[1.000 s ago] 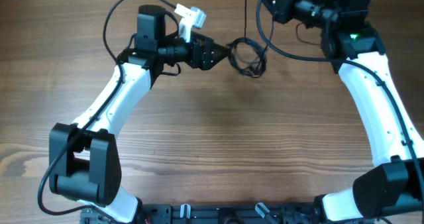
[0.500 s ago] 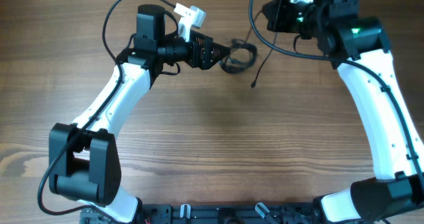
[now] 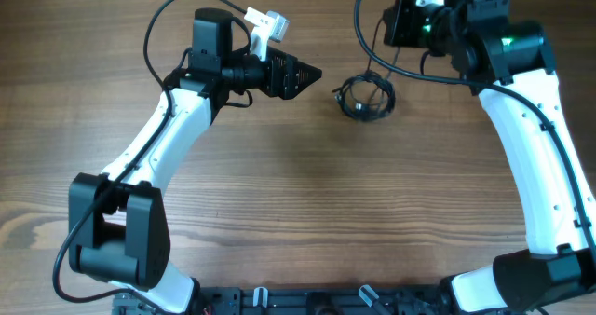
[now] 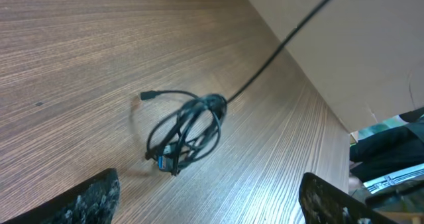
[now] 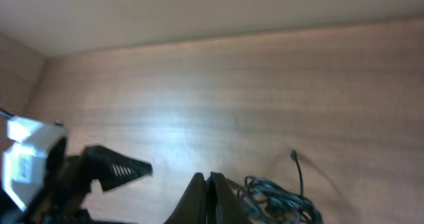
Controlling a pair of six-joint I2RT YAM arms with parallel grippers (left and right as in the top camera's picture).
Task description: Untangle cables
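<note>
The cables [image 3: 366, 98] hang in a small tangled black coil above the wooden table [image 3: 298, 194], between the two arms. My left gripper [image 3: 312, 74] hovers just left of the coil, open. In the left wrist view the coil [image 4: 189, 131] hangs ahead of the gripper [image 4: 210, 181], whose fingers [image 4: 93, 197] stand wide apart with nothing between them. One strand [image 4: 278, 48] rises taut from the coil towards the upper right. My right gripper [image 3: 391, 26] hangs above and behind the coil. Its jaws [image 5: 211, 179] are shut, apparently on that strand, with the coil [image 5: 281, 197] just beside them.
A pale wall [image 4: 344, 52] runs along the table's far edge, close behind the coil. The right arm's thick black wire [image 3: 365, 40] loops down near the coil. The left arm's wire [image 3: 158, 26] arcs over its wrist.
The coil went left towards the left gripper, then right and nearer, away from it. The right gripper shifted right and stayed shut. The left gripper stayed open and kept its place.
</note>
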